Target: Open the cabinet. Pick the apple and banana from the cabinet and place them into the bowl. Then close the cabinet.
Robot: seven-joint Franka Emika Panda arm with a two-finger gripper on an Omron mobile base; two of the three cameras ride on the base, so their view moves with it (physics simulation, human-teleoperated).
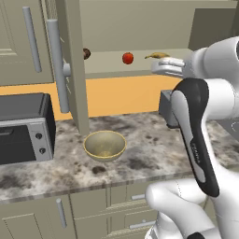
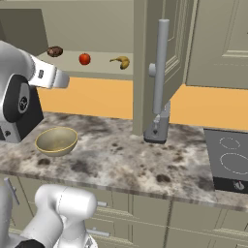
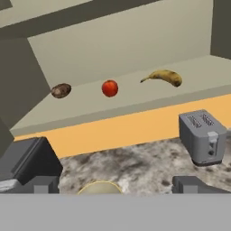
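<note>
Apple (image 3: 109, 88), banana (image 3: 165, 76) on cab. shelf (image 3: 135, 97)

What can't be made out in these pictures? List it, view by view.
Left base view: the banana is partly behind the robot's hand; the brown lump is half hidden by the open cabinet door; the toaster is mostly behind the arm.
Right base view: the toaster's top is behind the other door; the stove runs off the right edge.
Hand view: the bowl is cut off at the bottom, bar its rim.
</note>
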